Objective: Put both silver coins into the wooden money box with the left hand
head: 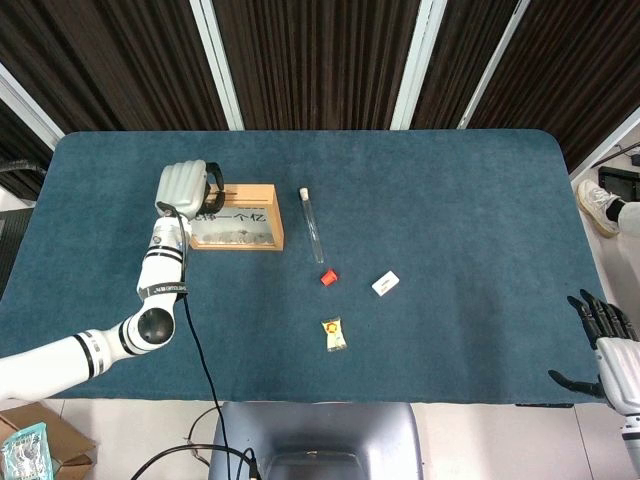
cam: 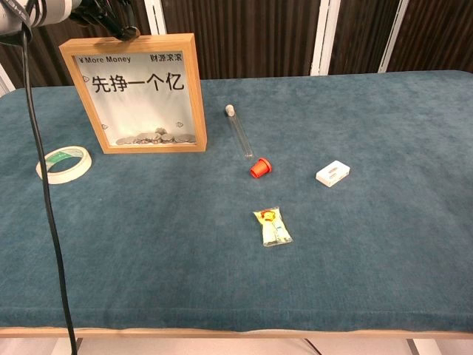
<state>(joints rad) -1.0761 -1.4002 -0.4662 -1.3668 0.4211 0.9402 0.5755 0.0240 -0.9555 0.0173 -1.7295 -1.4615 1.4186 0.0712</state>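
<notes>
The wooden money box (head: 240,222) stands upright at the left of the blue table, its glass front (cam: 140,92) showing a pile of silver coins (cam: 155,137) at the bottom. My left hand (head: 182,188) hovers over the box's top left corner with its fingers curled down; its dark fingertips (cam: 111,26) sit just above the top edge. Whether a coin is between them is hidden. No loose coin shows on the table. My right hand (head: 603,335) hangs off the table's near right corner, fingers apart and empty.
A tape roll (cam: 63,163) lies left of the box. A glass test tube (head: 312,225), a red cap (head: 328,277), a small white block (head: 385,284) and a yellow packet (head: 334,334) lie mid-table. A black cable (cam: 44,185) hangs from the left arm.
</notes>
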